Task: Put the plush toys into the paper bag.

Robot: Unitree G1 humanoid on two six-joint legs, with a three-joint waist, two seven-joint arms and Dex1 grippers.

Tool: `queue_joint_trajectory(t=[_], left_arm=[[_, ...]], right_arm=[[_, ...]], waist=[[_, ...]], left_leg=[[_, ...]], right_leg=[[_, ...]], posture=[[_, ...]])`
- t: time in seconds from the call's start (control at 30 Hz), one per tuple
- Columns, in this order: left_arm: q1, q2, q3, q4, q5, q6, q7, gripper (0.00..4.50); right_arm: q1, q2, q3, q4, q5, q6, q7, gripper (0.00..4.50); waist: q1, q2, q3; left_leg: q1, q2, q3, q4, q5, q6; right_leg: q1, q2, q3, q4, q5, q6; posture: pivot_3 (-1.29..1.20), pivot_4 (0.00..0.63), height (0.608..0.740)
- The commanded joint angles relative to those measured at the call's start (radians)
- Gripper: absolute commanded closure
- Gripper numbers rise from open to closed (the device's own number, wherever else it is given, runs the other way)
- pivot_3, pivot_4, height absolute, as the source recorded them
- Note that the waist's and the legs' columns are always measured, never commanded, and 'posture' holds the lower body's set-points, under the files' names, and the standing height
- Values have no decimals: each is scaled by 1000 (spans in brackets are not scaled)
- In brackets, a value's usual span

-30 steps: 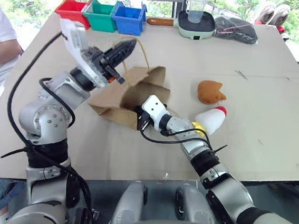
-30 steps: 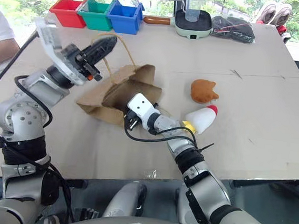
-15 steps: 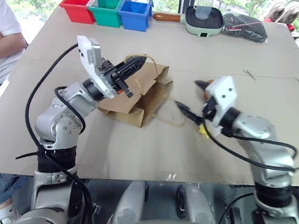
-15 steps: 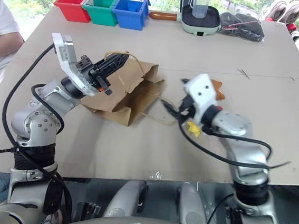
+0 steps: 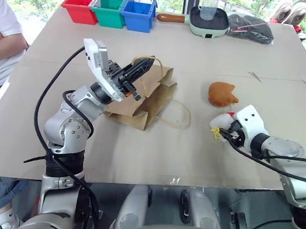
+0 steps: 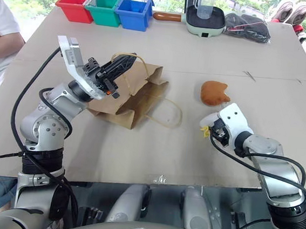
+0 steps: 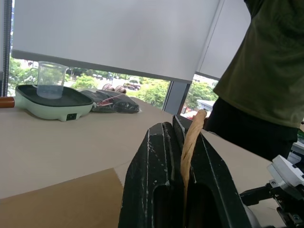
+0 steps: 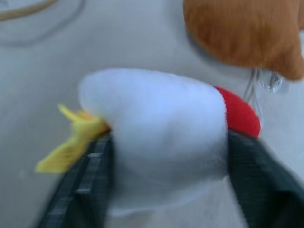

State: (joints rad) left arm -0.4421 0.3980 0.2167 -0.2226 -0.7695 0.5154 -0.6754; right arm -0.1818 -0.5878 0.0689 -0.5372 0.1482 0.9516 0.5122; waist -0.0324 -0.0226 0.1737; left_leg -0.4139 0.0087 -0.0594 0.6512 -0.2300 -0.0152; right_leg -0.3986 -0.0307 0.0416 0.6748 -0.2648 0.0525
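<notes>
White toy (image 8: 156,137) betw. right pincer (image 8: 166,180) fingers.

Both robot arms are built of rounded silver-grey metal housings joined by black ribbed collars, with loose black cables looping along the outside from shoulder to wrist. Each wrist carries a white, boxy camera block with a small dark port on its face, and ahead of it the left gripper (image 5: 141,67) and the right gripper (image 6: 212,129) end in two black fingers (image 7: 152,175) apiece; those of the left one are matte, tapered and scuffed with pale scratches. Small orange-red fittings sit where the left gripper meets its wrist.
</notes>
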Motion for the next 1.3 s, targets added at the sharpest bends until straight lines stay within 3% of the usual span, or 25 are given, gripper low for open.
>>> queue_joint_trajectory(t=[0.03,0.1,0.27,0.4,0.67,0.87,1.03,1.17,1.23,1.3], left_arm=[[-15,-6,1,-15,-25,-5,-10,4500],[-24,-12,6,-15,-47,6,-10,4500],[-35,-20,29,-15,-127,43,-18,4500],[-38,-11,31,-33,-216,100,-43,4500],[-49,4,22,-48,-290,154,-54,4500],[-46,-7,-2,-60,-286,154,-52,4500],[-25,-27,-21,-81,-279,144,-40,4500],[4,-29,-1,-101,-273,127,-10,4500],[15,-27,13,-103,-263,111,5,4500],[20,-28,18,-97,-244,93,21,4500]], right_arm=[[35,-16,-33,-37,23,-41,18,3643],[53,-15,-92,-91,78,-68,56,4474],[40,44,-268,-245,376,-39,159,4474],[-69,83,-241,-255,543,4,169,4474],[-355,78,218,149,194,-324,262,4474],[-516,191,384,434,56,-501,351,4474],[-652,366,441,786,-65,-667,321,4474],[-664,392,393,894,-103,-753,293,2945],[-630,362,367,822,-102,-756,296,1890],[-594,326,340,735,-89,-728,309,1153]], waist=[[1,0,0],[4,0,0],[2,0,1],[-1,0,1],[-4,0,1],[-5,0,1],[-7,0,1],[0,1,1],[2,1,1],[4,1,1]], left_leg=[[0,0,0,0,0,0],[0,0,-1,0,0,0],[0,0,-1,0,0,0],[0,1,-1,0,0,0],[0,1,-1,0,0,0],[0,1,-1,0,0,0],[0,1,-1,0,0,0],[0,1,-2,0,1,-1],[-1,0,-2,0,1,-1],[-1,0,-2,0,0,-1]], right_leg=[[0,0,0,-1,0,0],[1,0,-1,-1,0,0],[1,0,-1,-2,0,0],[1,1,-1,-1,0,0],[1,1,-1,-2,0,0],[0,1,-1,-2,0,0],[0,1,-1,-2,0,0],[0,0,-2,-2,0,0],[0,-1,-2,-3,0,0],[0,-1,-2,-3,0,0]], posture=[[0,150,740],[0,150,740],[0,150,740],[0,150,740],[0,150,740],[0,150,740],[0,150,740],[0,150,740],[0,150,740],[0,150,740]])
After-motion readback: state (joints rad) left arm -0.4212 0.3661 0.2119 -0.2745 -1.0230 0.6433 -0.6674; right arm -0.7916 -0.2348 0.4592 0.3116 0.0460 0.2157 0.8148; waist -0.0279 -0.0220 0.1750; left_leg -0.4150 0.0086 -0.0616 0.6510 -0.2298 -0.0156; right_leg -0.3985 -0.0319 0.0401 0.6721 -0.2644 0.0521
